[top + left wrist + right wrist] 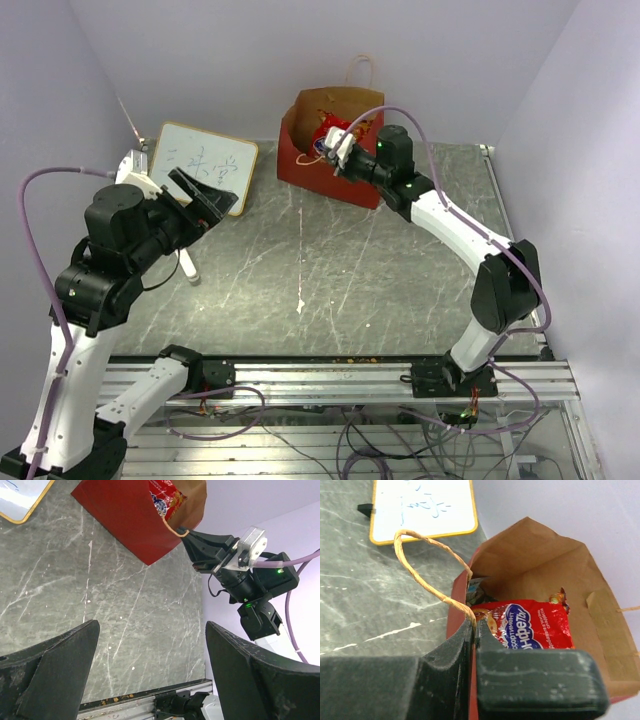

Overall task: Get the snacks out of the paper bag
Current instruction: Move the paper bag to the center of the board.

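The red paper bag (312, 168) stands at the back of the table, its brown inside showing. It also shows in the left wrist view (130, 520) and the right wrist view (540, 565). A large red crinkly bag with a blue logo (530, 625) lies inside, also visible from above (330, 128). A small dark packet (476, 587) shows behind it. My right gripper (474, 625) is shut on the bag's near rim, where the tan loop handle (420, 565) is fixed. From above it is at the bag's mouth (338, 150). My left gripper (150, 670) is open and empty over the table at the left (205, 200).
A white-faced board with a tan frame (205, 162) lies at the back left, also seen in the right wrist view (422, 507). A white marker (188, 268) lies by the left arm. A metal rail (340, 375) runs along the table's near edge. Walls close in on three sides.
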You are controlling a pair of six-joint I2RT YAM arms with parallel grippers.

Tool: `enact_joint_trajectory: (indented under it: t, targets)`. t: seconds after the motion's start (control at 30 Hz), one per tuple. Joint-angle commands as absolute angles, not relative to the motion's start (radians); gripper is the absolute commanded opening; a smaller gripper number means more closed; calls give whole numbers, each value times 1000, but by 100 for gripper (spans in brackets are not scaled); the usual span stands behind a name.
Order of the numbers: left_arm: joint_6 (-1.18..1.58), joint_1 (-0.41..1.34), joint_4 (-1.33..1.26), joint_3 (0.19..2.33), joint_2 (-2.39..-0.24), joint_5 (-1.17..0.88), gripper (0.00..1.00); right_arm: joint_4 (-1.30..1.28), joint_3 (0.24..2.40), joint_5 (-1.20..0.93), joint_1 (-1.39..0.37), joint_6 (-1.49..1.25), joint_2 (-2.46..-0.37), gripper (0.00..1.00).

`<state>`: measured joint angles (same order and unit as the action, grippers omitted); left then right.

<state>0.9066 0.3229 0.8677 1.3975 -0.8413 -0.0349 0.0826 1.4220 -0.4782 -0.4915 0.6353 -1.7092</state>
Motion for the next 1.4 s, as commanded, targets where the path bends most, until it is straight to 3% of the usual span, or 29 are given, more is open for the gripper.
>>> enact_joint_trajectory:
  t: [0.0, 0.57, 0.97, 1.13, 1.37]
  targets:
    - [910, 330, 894, 1409, -830, -60, 97, 65, 1411, -468, -540, 625, -1642, 0]
    - [902, 331, 903, 1403, -816, -91, 98, -45, 1327, -404, -711, 496, -1460, 0]
    - [886, 331, 931, 1420, -817, -98, 98, -34, 1326, -344, -799, 441, -1460, 0]
    - [872, 331, 944, 1439, -829, -89, 98, -32, 1329, -319, -799, 464, -1457, 14]
    - [856, 331, 946, 1458, -850, -88, 98, -63, 1329, -296, -799, 496, -1430, 52]
